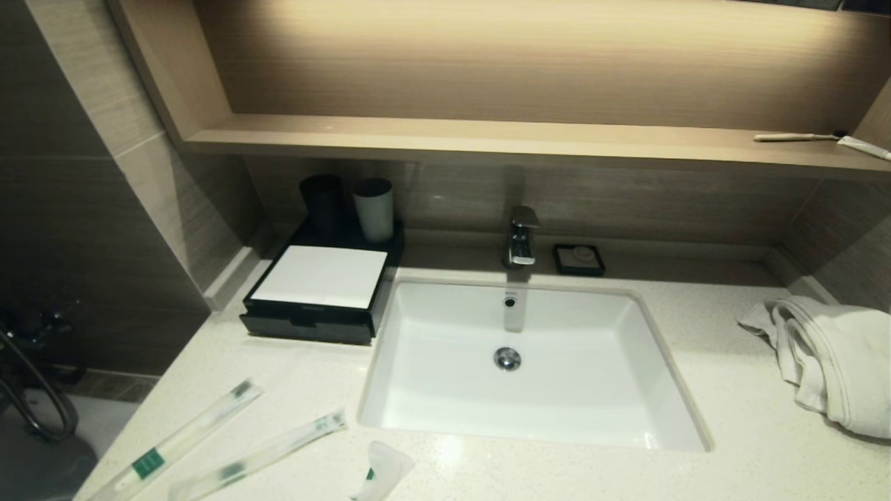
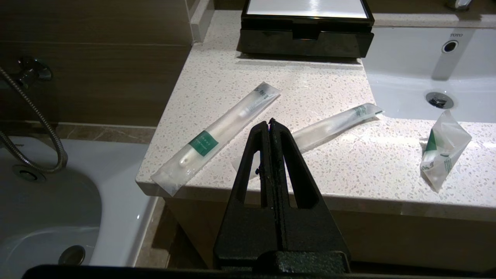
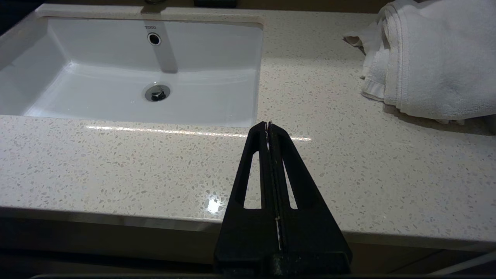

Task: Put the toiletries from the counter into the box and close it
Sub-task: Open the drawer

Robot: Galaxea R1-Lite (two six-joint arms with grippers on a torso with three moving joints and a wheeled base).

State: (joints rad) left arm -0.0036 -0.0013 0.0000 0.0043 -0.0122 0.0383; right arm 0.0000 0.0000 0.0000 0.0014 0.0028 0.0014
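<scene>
I count two long clear packets on the table (image 1: 731, 417), the outer packet (image 1: 182, 440) at its left front edge, the inner packet (image 1: 261, 457) just beside it, then one white sachet (image 1: 381, 472) before the basin (image 1: 672, 379). Behind them sits one black box (image 1: 311, 321), its drawer apparently slightly out, carrying two cups (image 1: 374, 209). Farther right: one tap (image 1: 522, 235), one soap dish (image 1: 578, 259), one towel (image 1: 832, 358). My left tool (image 2: 270, 121) hangs off the front edge, pressed closed and empty; my right tool (image 3: 268, 124) likewise.
</scene>
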